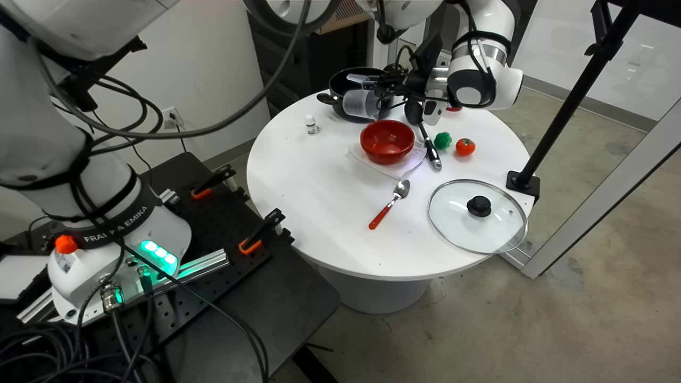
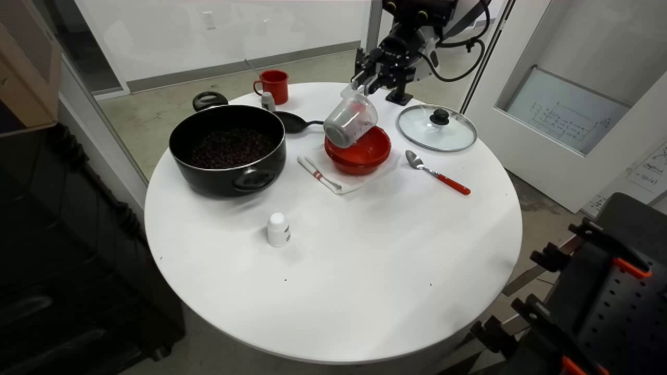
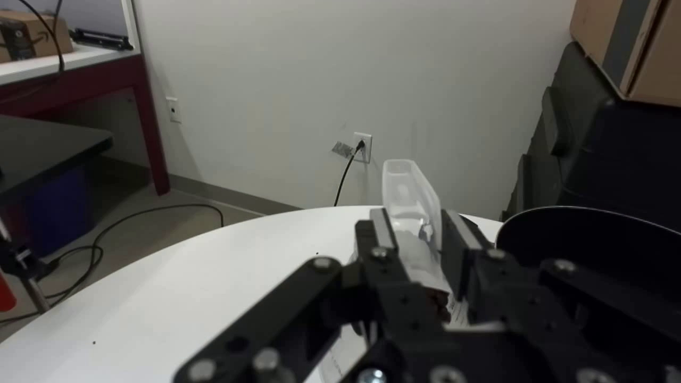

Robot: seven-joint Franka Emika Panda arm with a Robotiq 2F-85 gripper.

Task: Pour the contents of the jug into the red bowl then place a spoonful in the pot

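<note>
The gripper (image 3: 417,229) pinches the clear jug (image 2: 349,123) by its handle, jaws pressed to either side; the jug hangs tilted, off the table (image 2: 365,286), and in an exterior view covers part of the red bowl (image 2: 372,148); the red bowl sits on a white napkin (image 1: 388,169) near the black pot (image 2: 213,181), which holds small dark pieces (image 2: 232,150); a red-handled spoon (image 2: 440,176) lies near the glass lid (image 2: 432,135), its metal end nearest the bowl; dark red bits (image 3: 439,304) show low between the jaws in the wrist view, though whether inside the jug cannot be told.
</note>
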